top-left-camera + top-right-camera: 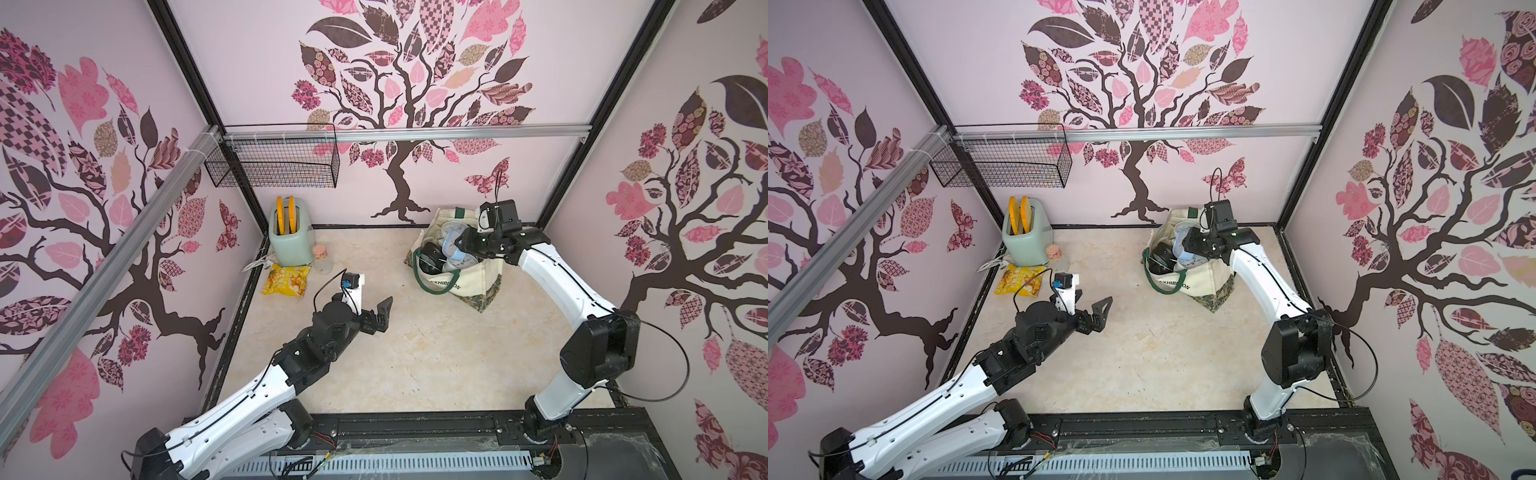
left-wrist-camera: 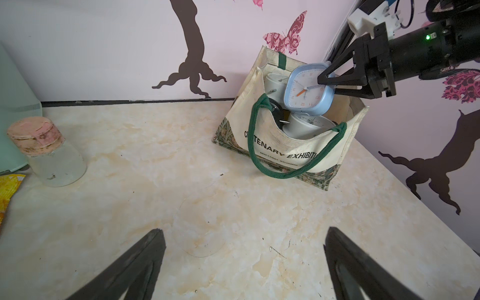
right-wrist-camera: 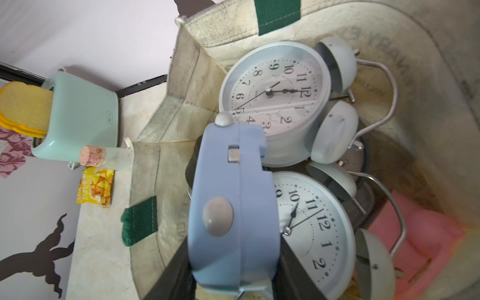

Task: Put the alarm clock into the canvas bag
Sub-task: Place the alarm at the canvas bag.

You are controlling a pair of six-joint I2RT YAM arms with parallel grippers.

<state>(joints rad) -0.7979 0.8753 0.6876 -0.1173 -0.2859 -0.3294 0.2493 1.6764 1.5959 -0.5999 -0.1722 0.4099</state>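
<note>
alarm clock [image 2: 307, 89]: upside down, dial tilted, squarish | right tool [image 2: 327, 83]: clamped on it at canvas bag [image 2: 285, 145] mouth | left tool [image 2: 244, 230]: wide apart, empty

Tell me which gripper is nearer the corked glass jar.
Left. The left gripper hangs open a short way from the corked glass jar; the right gripper is far across, over the canvas bag, shut on the blue alarm clock.

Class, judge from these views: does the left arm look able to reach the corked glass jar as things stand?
Probably yes. The left gripper is open over bare table, and the jar stands close by beside the toaster, with nothing between gripper and jar.
</note>
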